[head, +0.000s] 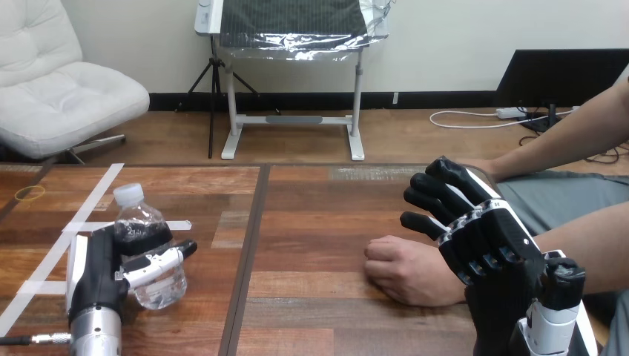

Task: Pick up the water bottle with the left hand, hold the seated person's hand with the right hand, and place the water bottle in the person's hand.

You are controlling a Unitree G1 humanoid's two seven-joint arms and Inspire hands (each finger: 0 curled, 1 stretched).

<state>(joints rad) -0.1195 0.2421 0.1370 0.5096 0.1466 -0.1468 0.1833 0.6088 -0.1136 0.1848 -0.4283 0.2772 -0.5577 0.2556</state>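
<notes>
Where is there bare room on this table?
Bare wood lies between the water bottle in the left hand and the person's hand, and along the far edge. Crowded where the right hand hangs close by it.

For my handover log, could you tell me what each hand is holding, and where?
The left hand grips the water bottle round its middle; the right hand holds nothing.

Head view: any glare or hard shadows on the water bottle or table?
Head view: small bright highlights on the clear water bottle, its outline legible; table evenly lit, no hot spots; only a soft shadow under the person's hand.
</notes>
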